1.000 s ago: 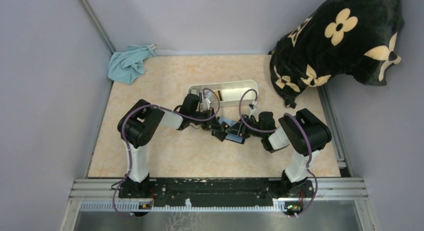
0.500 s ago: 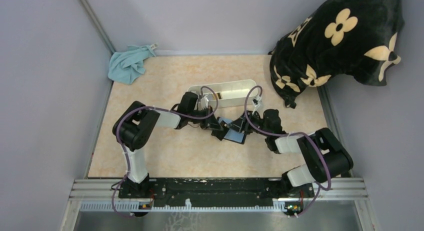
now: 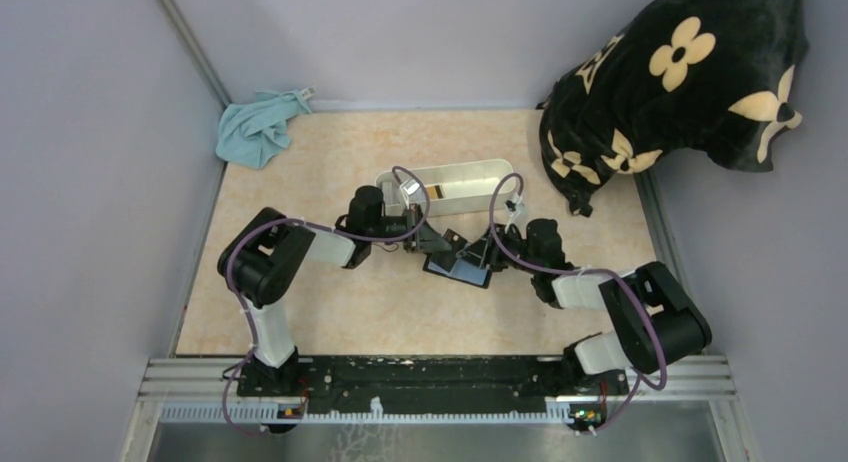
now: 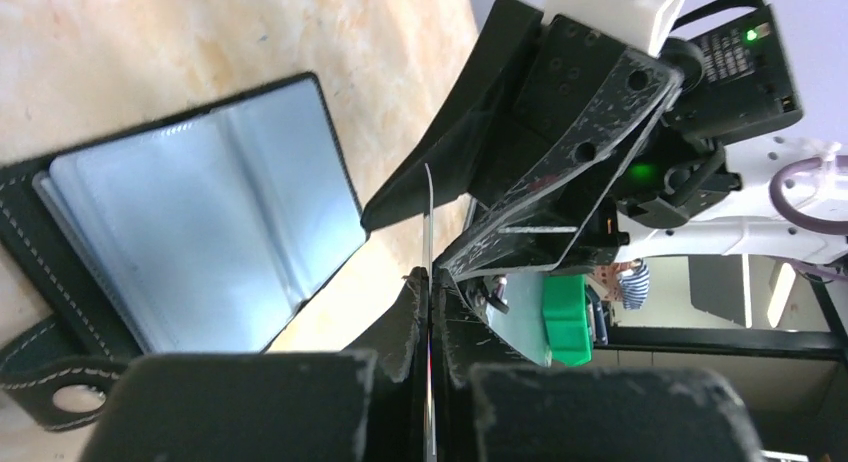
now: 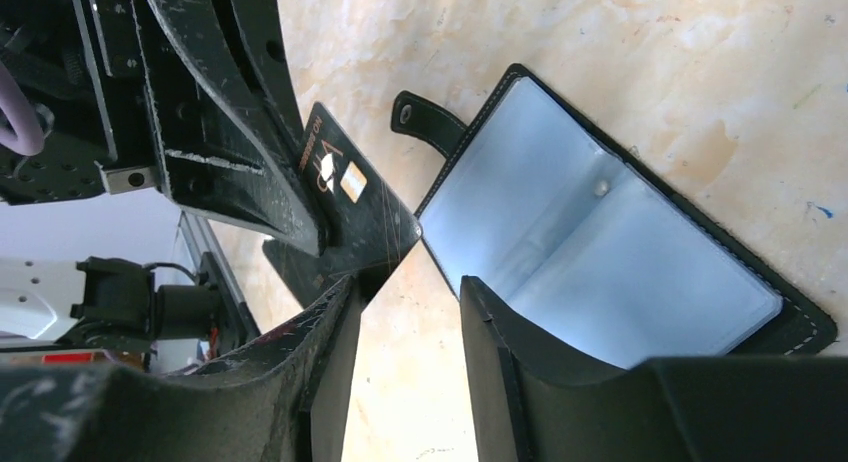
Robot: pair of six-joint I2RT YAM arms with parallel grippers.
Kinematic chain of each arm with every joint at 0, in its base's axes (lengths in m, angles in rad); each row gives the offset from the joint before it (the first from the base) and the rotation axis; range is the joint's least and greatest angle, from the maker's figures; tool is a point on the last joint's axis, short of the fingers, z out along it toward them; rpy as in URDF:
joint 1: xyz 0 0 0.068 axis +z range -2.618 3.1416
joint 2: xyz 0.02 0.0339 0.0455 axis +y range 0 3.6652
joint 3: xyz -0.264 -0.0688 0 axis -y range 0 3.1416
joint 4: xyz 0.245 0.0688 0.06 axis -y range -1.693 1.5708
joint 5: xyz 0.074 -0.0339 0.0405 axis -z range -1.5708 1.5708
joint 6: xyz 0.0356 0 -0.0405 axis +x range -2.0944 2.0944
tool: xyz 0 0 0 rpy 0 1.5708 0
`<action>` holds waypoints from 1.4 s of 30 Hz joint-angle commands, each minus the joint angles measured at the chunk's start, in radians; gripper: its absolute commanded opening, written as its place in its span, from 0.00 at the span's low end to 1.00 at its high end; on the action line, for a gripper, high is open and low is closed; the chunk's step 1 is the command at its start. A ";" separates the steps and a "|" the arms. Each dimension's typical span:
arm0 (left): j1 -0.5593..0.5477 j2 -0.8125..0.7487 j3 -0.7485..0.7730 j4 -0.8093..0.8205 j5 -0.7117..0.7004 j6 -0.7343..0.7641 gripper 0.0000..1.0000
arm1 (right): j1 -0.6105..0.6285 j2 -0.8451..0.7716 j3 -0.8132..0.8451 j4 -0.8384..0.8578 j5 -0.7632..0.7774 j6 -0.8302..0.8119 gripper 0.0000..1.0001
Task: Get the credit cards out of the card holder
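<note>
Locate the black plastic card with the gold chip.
In the right wrist view, the black card is pinched in the left gripper, beside the open black folding card holder, mid-table.

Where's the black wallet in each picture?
Top view: the wallet lies open in the middle of the table.
Left wrist view: on the left side, with its blue inside showing.
Right wrist view: on the right side, open.
Shared landmark: the left hand pinching a card right beside the wallet.
</note>
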 commanded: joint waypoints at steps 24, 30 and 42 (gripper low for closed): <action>-0.007 0.020 -0.046 0.210 0.021 -0.091 0.26 | 0.013 -0.062 -0.018 0.186 -0.050 0.069 0.00; -0.001 0.015 -0.050 0.213 0.023 -0.093 0.28 | 0.009 -0.095 -0.012 0.121 -0.034 0.043 0.00; 0.025 -0.011 -0.068 0.198 0.018 -0.076 0.29 | -0.018 -0.111 -0.026 0.121 -0.038 0.054 0.00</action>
